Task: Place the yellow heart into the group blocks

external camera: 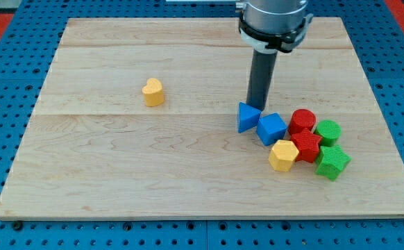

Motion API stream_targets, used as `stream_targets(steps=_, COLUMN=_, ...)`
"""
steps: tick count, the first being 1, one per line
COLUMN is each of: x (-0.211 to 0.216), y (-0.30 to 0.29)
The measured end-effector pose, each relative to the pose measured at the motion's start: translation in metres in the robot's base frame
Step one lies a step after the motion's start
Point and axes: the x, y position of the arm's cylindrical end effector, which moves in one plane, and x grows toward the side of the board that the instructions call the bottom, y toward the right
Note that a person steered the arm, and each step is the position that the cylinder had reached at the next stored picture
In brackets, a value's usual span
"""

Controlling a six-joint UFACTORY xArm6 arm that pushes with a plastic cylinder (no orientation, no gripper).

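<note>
A yellow heart [153,92] lies alone on the wooden board [119,173], left of centre. At the view's right a group of blocks sits close together: a blue triangle [247,117], a blue cube [271,128], a red cylinder [302,121], a red star-like block [305,146], a yellow hexagon-like block [283,155], a green cylinder [327,131] and a green star-like block [332,162]. My tip [257,106] stands just behind the blue triangle, touching or nearly touching its top edge. It is far to the right of the yellow heart.
The board's edges border blue perforated panels [7,139] on all sides. The arm's grey housing [274,21] hangs over the board's top middle-right.
</note>
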Motion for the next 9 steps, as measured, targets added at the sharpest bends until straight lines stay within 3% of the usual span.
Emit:
stream_targets(steps=1, x=-0.06, y=-0.015)
stream_targets(steps=2, x=-0.108, y=-0.111)
stream_targets(steps=3, x=-0.103, y=-0.207)
stream_targets(steps=4, x=-0.048, y=-0.193)
stream_targets(steps=5, x=-0.017, y=-0.1)
stream_targets(steps=6, x=0.023, y=-0.063)
stream_targets(steps=7, x=-0.031, y=-0.109)
stream_targets(steps=8, x=-0.045, y=-0.166)
stream_targets(steps=9, x=-0.001, y=-0.177)
